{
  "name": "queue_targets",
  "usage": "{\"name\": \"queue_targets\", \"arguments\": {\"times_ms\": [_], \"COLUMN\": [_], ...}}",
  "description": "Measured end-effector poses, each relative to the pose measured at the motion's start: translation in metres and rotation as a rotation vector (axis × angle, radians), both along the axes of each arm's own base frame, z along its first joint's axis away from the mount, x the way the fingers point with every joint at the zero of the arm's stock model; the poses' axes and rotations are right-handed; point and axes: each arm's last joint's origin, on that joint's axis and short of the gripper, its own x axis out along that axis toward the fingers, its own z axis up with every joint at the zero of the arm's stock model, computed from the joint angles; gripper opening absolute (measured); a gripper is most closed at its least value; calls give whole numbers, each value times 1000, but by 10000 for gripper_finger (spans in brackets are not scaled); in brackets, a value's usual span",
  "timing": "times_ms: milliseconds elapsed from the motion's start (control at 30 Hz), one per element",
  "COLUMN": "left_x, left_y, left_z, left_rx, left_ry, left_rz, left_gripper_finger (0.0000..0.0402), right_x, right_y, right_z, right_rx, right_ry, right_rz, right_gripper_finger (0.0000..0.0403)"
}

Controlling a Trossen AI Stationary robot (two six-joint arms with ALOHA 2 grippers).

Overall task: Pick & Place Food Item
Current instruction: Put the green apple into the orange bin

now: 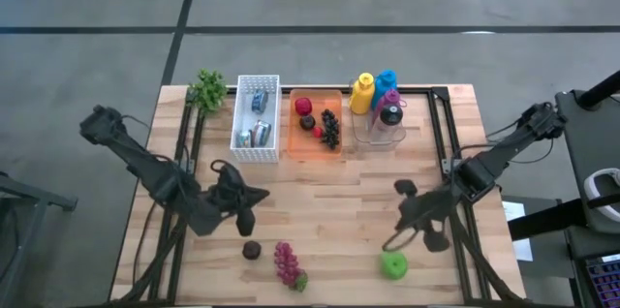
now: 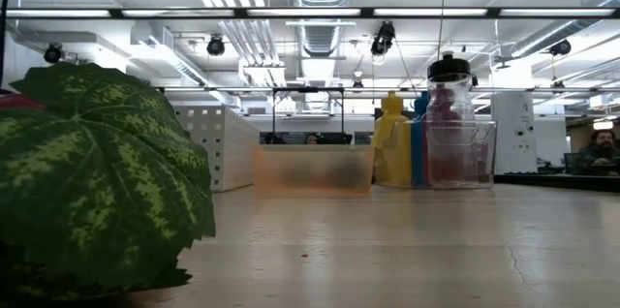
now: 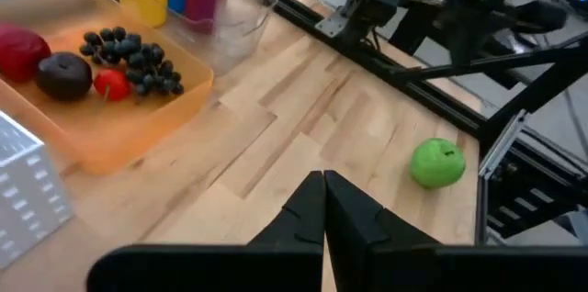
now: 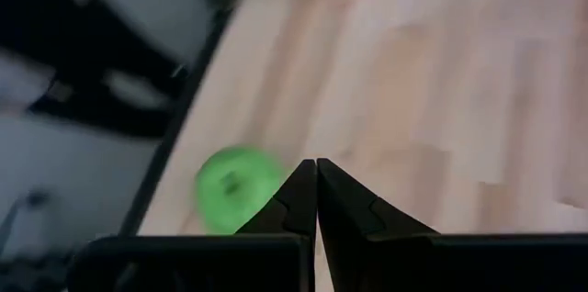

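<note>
An orange tray (image 1: pixel 315 143) at the table's far middle holds a red apple (image 3: pixel 18 51), a dark plum (image 3: pixel 62 75), dark grapes (image 3: pixel 138 58) and a small red fruit (image 3: pixel 112 84). Near the front edge lie a dark brown fruit (image 1: pixel 252 249), a pink grape bunch (image 1: pixel 287 262) with a green leaf (image 2: pixel 97 172), and a green apple (image 1: pixel 393 265). My left gripper (image 3: pixel 323 182) hovers shut and empty over the table's left middle. My right gripper (image 4: pixel 316 168) hovers shut and empty above the table, up and away from the green apple (image 4: pixel 234 186).
A white perforated basket (image 1: pixel 256 117) with cans stands left of the tray. A clear bin (image 1: pixel 380 126) with yellow, blue and pink bottles stands to its right. A small green plant (image 1: pixel 207 89) sits at the far left corner. A black rail frame (image 1: pixel 444 124) borders the tabletop.
</note>
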Motion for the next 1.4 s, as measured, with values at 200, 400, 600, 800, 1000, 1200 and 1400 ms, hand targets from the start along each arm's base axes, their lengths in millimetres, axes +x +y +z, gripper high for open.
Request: {"name": "queue_targets", "arguments": {"times_ms": [200, 400, 600, 800, 1000, 1200, 1400], "left_x": [10, 11, 11, 11, 11, 11, 11], "left_y": [-8, -10, -12, -13, -14, -14, -14], "left_z": [-12, -13, -13, -13, -13, -13, -13], "left_rx": [24, 22, 33, 49, 71, 72, 72], "left_ry": [33, 46, 71, 83, 85, 86, 86], "left_rz": [-4, -29, -99, -144, -157, -157, -158], "left_gripper_finger": [4, 4, 4, 4, 5, 5, 5], "right_x": [1, 17, 41, 58, 70, 74, 72], "right_y": [30, 55, 74, 90, 95, 95, 94], "right_z": [-21, -31, -35, -33, -27, -28, -40], "right_rx": [-4, -34, -57, -89, -136, -163, -178], "right_ry": [130, 188, 231, 284, 309, 310, 362], "right_rz": [222, 254, 239, 229, 233, 214, 185], "right_gripper_finger": [8, 8, 8, 14, 58, 121, 165]}}
